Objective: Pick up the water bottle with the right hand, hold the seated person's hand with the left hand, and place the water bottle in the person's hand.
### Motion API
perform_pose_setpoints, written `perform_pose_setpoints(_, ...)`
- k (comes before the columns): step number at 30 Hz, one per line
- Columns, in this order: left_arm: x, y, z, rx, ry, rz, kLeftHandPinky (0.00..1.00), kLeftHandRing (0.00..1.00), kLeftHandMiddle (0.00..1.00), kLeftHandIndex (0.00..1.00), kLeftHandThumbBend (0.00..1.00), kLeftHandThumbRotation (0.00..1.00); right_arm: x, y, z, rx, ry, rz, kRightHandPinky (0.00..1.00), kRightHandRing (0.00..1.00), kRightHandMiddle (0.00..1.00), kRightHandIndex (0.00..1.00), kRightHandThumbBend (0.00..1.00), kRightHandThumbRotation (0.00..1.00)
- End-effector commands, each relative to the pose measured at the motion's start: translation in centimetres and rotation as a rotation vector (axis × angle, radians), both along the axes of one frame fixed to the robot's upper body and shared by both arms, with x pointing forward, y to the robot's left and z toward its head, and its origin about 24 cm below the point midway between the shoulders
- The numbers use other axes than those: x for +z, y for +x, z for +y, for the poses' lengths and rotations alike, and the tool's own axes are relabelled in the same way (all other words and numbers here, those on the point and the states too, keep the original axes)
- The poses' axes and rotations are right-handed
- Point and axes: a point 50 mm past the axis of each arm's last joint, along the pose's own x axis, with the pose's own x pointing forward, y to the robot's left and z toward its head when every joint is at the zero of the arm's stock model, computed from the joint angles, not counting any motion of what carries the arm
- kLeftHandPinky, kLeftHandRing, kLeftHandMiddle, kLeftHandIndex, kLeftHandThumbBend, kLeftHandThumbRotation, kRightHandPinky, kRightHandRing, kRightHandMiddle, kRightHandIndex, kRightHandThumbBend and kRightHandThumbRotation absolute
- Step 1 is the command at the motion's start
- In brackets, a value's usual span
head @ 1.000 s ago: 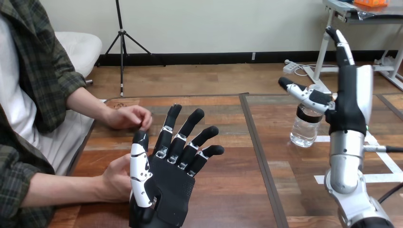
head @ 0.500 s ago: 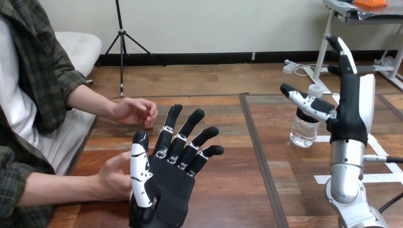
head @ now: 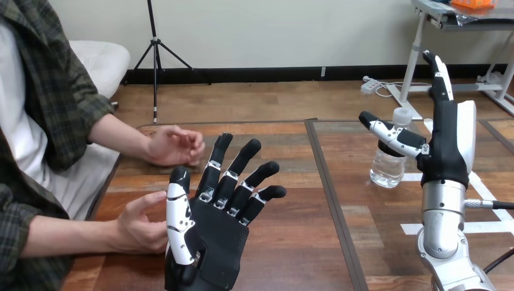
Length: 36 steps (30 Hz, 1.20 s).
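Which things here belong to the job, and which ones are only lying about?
For the job: water bottle, right hand, left hand, the person's lower hand, the person's upper hand.
Only lying about: white tape strips on the table.

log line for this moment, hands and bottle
clear plastic water bottle: upright on wooden table, ungrasped | right hand: open beside it | left hand: open, beside the person's lower hand, not holding it
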Motion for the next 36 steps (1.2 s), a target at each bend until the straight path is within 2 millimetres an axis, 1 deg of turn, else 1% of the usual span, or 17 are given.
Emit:
perform_pose_setpoints(1,1.0,-0.5,-1.5,0.050,-0.101,-0.033,0.61,0.74,0.86,0.99,0.49,1.00,2.9,1.7,0.5,0.017,0.020,-0.076,1.00,1.00,1.00,0.96,0.68,0.00)
perform_pose_setpoints(15,1.1,-0.5,-1.4,0.046,-0.107,-0.033,0.61,0.73,0.85,1.00,0.49,1.00,2.7,2.5,0.3,0.009,0.055,-0.019,1.00,1.00,1.00,0.98,0.66,0.00)
perform_pose_setpoints(36,1.1,-0.5,-1.4,0.050,-0.098,-0.028,0.61,0.72,0.84,0.99,0.50,1.00,2.4,3.2,0.2,-0.010,0.049,0.038,1.00,1.00,1.00,0.98,0.66,0.00)
